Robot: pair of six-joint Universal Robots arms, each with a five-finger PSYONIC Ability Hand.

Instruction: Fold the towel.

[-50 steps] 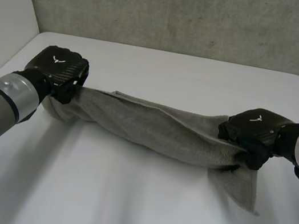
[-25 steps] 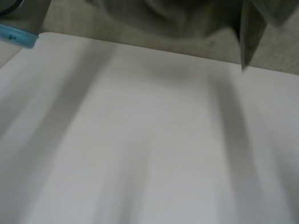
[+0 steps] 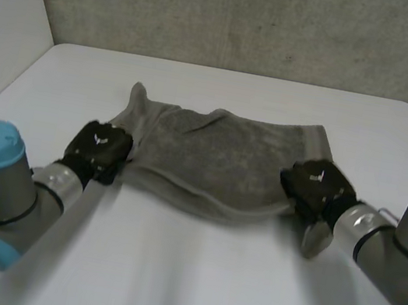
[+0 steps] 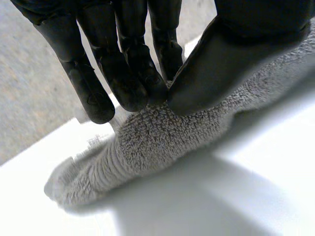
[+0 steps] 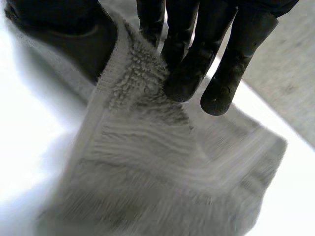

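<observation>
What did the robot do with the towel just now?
The towel was a bunched rope stretched between the left hand and right hand. They swung it up off the table, then brought it back down, and it now lies spread wider and flatter. Both hands ended lower. Unchanged: each hand still pinches its end of the towel's near edge; nothing was let go.
</observation>
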